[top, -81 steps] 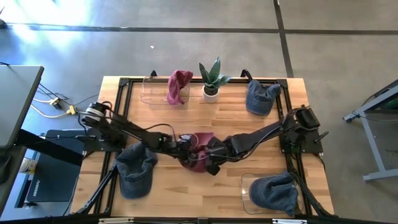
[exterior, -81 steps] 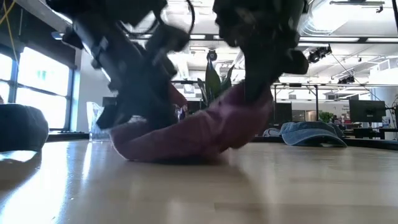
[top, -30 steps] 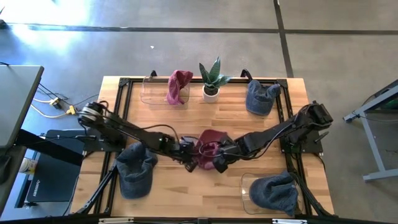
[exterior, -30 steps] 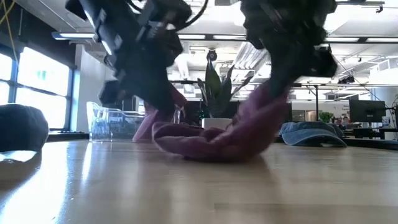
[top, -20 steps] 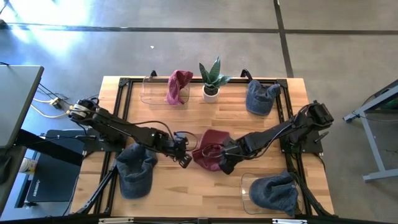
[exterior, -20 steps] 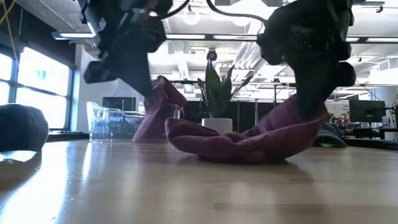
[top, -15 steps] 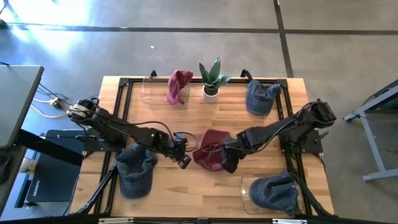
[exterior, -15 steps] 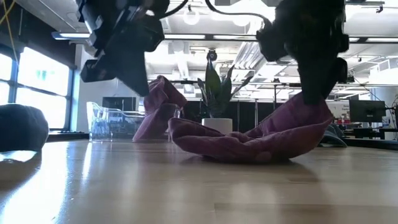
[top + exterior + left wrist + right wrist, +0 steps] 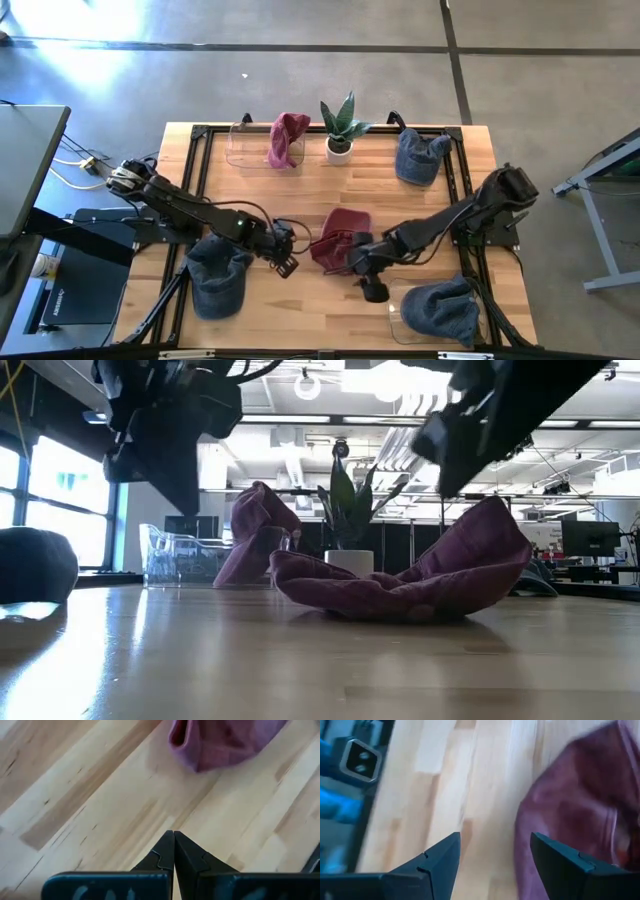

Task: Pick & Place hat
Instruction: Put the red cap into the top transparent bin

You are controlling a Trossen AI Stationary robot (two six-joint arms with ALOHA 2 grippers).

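The maroon hat (image 9: 338, 240) lies crumpled on the wooden table's middle, resting on its underside, with one side standing up (image 9: 490, 545). My left gripper (image 9: 288, 266) hangs shut just left of it, clear of the cloth; its wrist view shows the shut fingertips (image 9: 173, 840) over bare wood, short of the hat (image 9: 225, 740). My right gripper (image 9: 372, 288) stands open at the hat's near right side. In its wrist view, the gripper (image 9: 495, 845) has nothing between its fingers and the hat (image 9: 570, 815) lies beside it.
At the far edge stand a clear container holding another maroon hat (image 9: 287, 140), a potted plant (image 9: 340, 128) and a blue hat (image 9: 420, 156). A blue hat (image 9: 218, 272) lies near left. A clear container (image 9: 400, 312) with a blue hat (image 9: 447, 310) sits near right.
My left gripper has drawn up and toward the table's left edge, away from the hat. My right gripper has let go of the hat's raised side, rolled, and pulled back toward the near edge. The hat has settled on the table, its right side still standing up.
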